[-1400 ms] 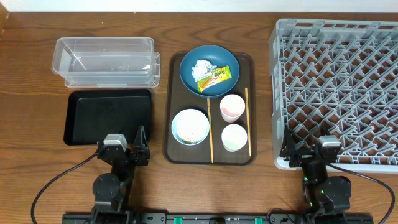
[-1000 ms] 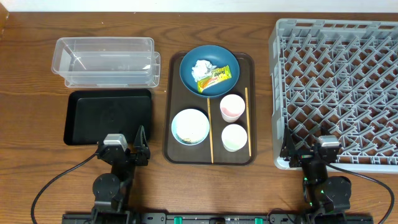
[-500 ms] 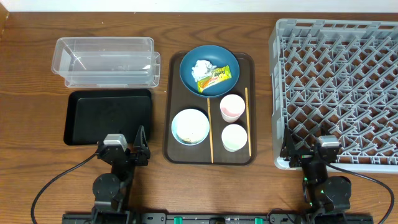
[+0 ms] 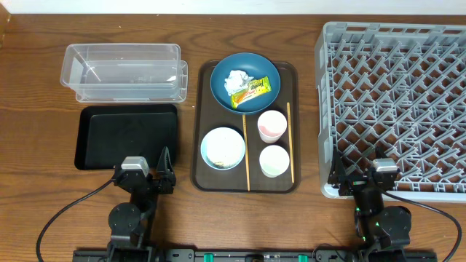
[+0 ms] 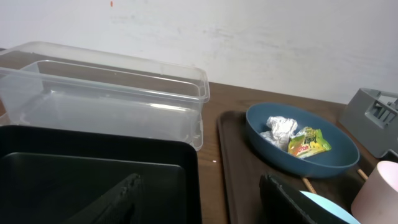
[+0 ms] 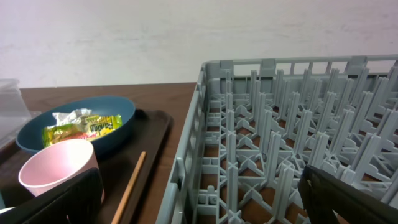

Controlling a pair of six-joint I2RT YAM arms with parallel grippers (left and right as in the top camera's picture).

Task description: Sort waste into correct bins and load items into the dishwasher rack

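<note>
On the brown serving tray (image 4: 206,116) a dark-blue dish (image 4: 255,69) holds a crumpled tissue (image 4: 234,78) and a yellow-green wrapper (image 4: 251,91). Below it stand a pink cup (image 4: 272,125), a pale-green cup (image 4: 274,161) and a light-blue bowl (image 4: 223,148) with pale specks inside. Two chopsticks (image 4: 246,156) (image 4: 290,145) lie lengthwise. The clear tub (image 4: 120,69) and black tray (image 4: 127,136) sit to the left, the grey rack (image 4: 393,29) to the right. My left gripper (image 5: 199,205) stands open at the black tray's near corner. My right gripper (image 6: 202,202) stands open at the rack's near-left corner. Both are empty.
The rack's wall (image 6: 193,155) rises directly in front of the right gripper. The black tray's rim (image 5: 99,140) lies just ahead of the left gripper. Bare wooden table (image 4: 36,109) shows at the far left and along the front edge.
</note>
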